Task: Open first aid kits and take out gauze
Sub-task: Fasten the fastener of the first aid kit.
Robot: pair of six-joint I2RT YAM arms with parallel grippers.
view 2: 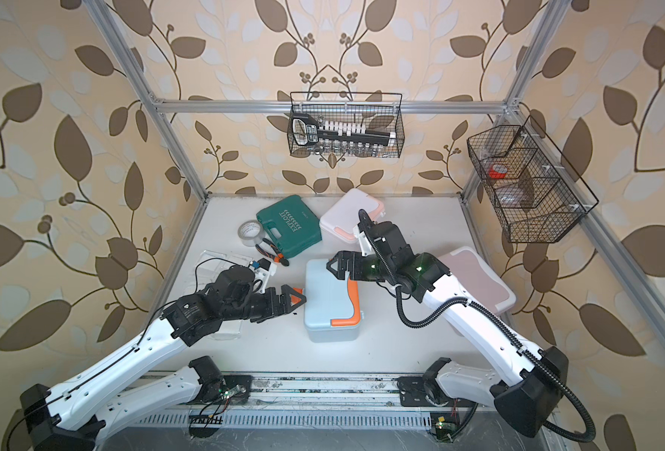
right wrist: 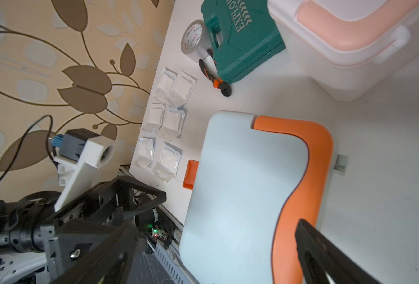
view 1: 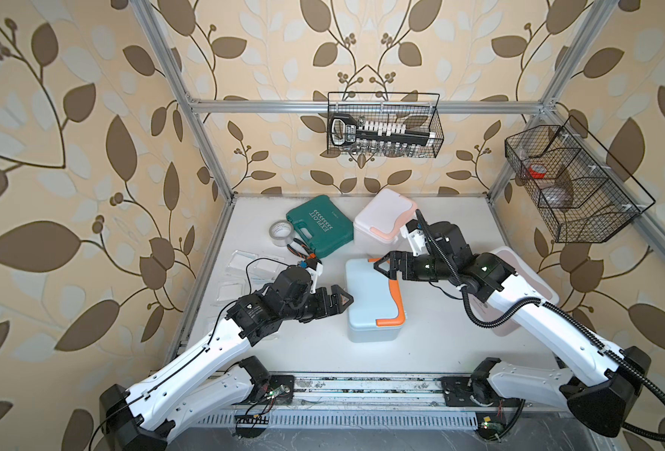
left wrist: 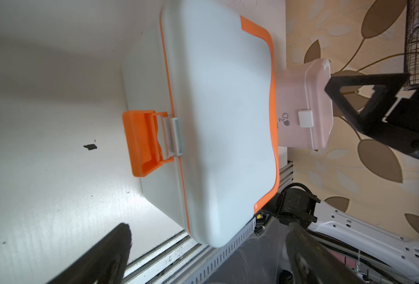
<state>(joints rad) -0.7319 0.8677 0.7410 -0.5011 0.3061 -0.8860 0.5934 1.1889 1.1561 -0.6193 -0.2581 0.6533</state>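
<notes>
The light blue kit (view 1: 374,300) with orange trim was placed at the middle of the worktop (view 1: 307,351), its lid lying shut on the body. Its orange latch (left wrist: 142,142) was seen standing out from the side turned toward the left gripper (view 1: 346,300). That gripper was held well above the worktop, just beside this side of the kit. Its jaws were spread wide and nothing was held between them. The right gripper (view 1: 379,266) was positioned over the far end of the lid, near the orange handle. Its jaws were likewise spread wide and empty, and contact with the lid could not be made out.

The white kit (view 1: 381,220) with peach trim was set toward the back of the worktop, lid closed. The pink kit (view 1: 534,273) was placed at the right, closed as well and partly covered by the right arm.

Six gauze packets (right wrist: 169,123) were laid flat in two rows along the left edge of the worktop, outside all the kits; in both top views they were largely hidden by the left arm. A green case (view 1: 319,228) was found behind them, with a roll of tape (view 1: 282,233) beside it and pliers (view 1: 301,254) against its near edge.
</notes>
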